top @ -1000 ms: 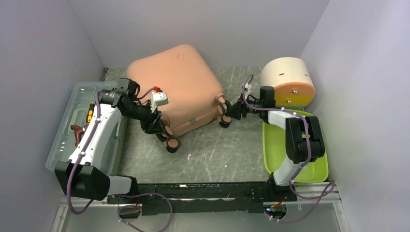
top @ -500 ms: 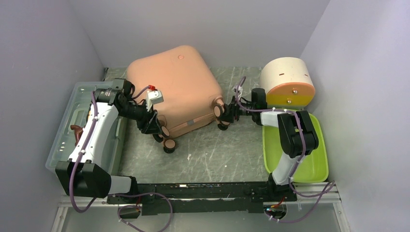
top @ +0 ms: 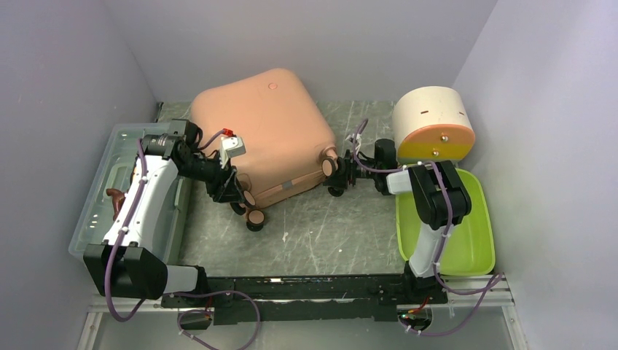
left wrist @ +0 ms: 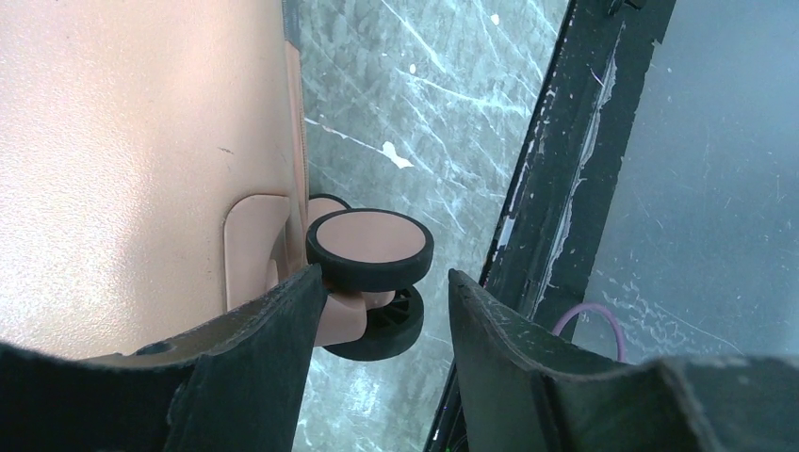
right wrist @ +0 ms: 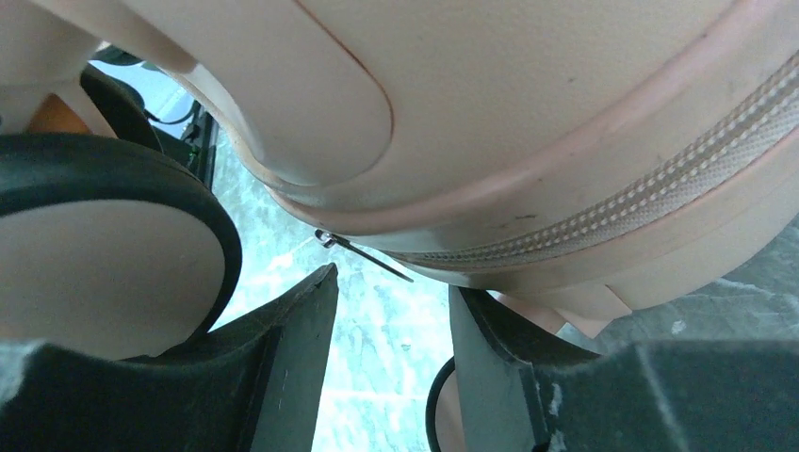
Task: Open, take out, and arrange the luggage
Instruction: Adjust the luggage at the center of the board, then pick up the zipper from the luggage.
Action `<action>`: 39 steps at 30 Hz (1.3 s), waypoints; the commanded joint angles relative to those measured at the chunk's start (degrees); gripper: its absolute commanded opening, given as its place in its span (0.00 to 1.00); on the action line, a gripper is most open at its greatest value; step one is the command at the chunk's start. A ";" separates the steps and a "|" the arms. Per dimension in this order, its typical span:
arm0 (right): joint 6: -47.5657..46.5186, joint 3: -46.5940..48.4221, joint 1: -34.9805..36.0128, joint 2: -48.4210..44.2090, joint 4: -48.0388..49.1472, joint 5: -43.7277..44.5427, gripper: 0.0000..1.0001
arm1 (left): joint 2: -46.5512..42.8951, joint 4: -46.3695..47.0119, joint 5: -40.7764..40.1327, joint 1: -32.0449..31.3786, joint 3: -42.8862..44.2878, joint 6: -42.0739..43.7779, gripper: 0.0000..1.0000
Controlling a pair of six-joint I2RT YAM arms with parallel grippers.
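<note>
We've got the salmon-pink suitcase (top: pixel 266 127) lying closed on its broad side at the far middle of the table (top: pixel 321 226). Its wheeled end is turned to the near edge, and it sits between the clear bin (top: pixel 98 204) at the left edge and the lime-green tray (top: pixel 477 240) at the right edge. Our left gripper (left wrist: pixel 382 282) is at the suitcase's near-left corner, fingers apart with a wheel (left wrist: pixel 369 247) just past the tips, one finger seemingly touching it, though the view is tight. Our right gripper (right wrist: pixel 391 282) is at the near-right corner, fingers apart and clamped on nothing, the metal zipper pull (right wrist: pixel 363 252) hanging just beyond them.
</note>
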 commanded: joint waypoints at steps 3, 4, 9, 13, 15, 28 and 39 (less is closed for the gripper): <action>11.57 -0.33 0.21 2.30 22.03 -3.07 0.50 | 0.31 -2.91 -7.50 1.31 -2.41 0.40 0.59; 13.67 -0.35 0.21 2.94 24.65 -3.72 0.50 | 0.16 -2.89 -7.49 1.31 -2.45 0.34 0.59; 25.33 -1.04 0.20 6.69 41.00 -5.37 0.49 | 0.10 -2.85 -7.17 1.31 -2.64 0.22 0.59; 26.40 -1.30 0.21 6.98 42.50 -5.69 0.46 | 0.30 -2.76 -7.12 1.31 -2.94 0.27 0.59; 24.52 -1.39 0.21 6.32 39.95 -5.16 0.44 | 0.30 -2.77 -7.07 1.31 -3.04 0.29 0.59; 17.04 0.12 0.21 5.18 26.81 -3.66 0.14 | -0.39 -2.60 -6.95 1.31 -3.87 0.29 0.60; 0.83 -0.71 -2.21 -3.79 0.94 4.43 0.00 | -1.90 -2.95 -8.77 1.26 -4.74 0.29 0.60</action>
